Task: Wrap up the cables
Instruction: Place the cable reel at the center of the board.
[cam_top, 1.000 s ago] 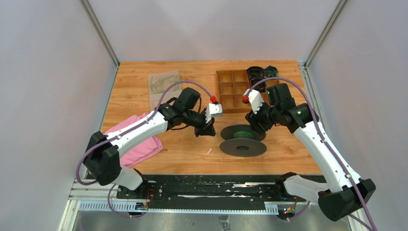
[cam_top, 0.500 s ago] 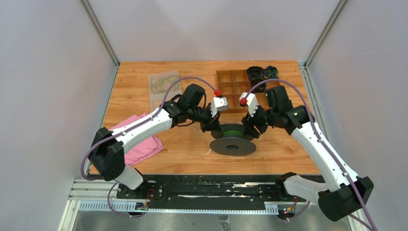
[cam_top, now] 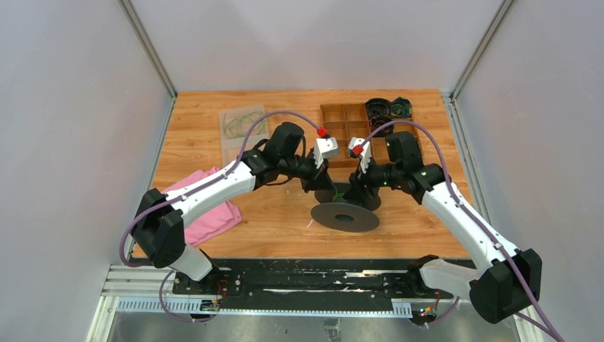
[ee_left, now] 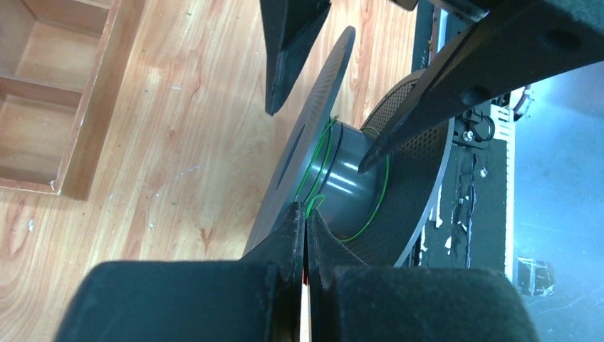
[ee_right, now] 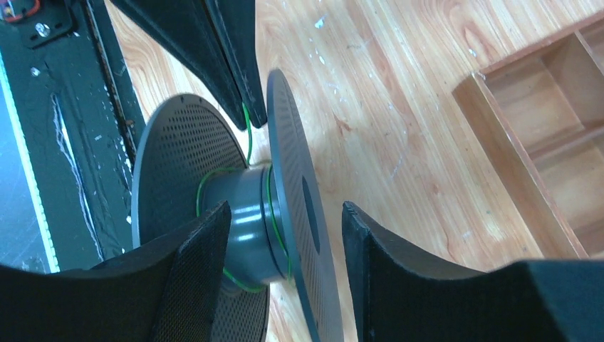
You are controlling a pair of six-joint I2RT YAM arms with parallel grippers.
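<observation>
The spool (cam_top: 345,215) is sitting tipped in the middle of the table (cam_top: 271,221), between the two arms. Its hub (ee_left: 349,187) is running roughly near to far, so its two flanges are facing those ways. A few turns of green cable (ee_left: 318,153) are lying on the hub, most of them against one flange. From there a short run is leading straight into the left gripper (ee_left: 304,217). That gripper is closing fully, tips together, and appears to be pinching the cable just off the hub, in the slot between the flanges.

The right gripper (ee_right: 285,214) is coming in from the right with its jaws standing wide apart. It is straddling the far flange, with one finger (ee_right: 192,278) inside the slot beside the hub and the other outside. A gap is showing on both sides, so it is gripping nothing yet.

The next wind is turning on this relation: the cable is lying left of the hub and crosswise to its axis. The left gripper is the one carrying it, and the right one is placed to steady the spool. The slot is narrow and two sets of fingers are crowding it.

More cable is waiting in a bag (cam_top: 242,122) at the far left. A tray (cam_top: 340,108) is standing just beyond the spool, and a cloth (cam_top: 210,217) is lying near left. The wood is looking smooth.
</observation>
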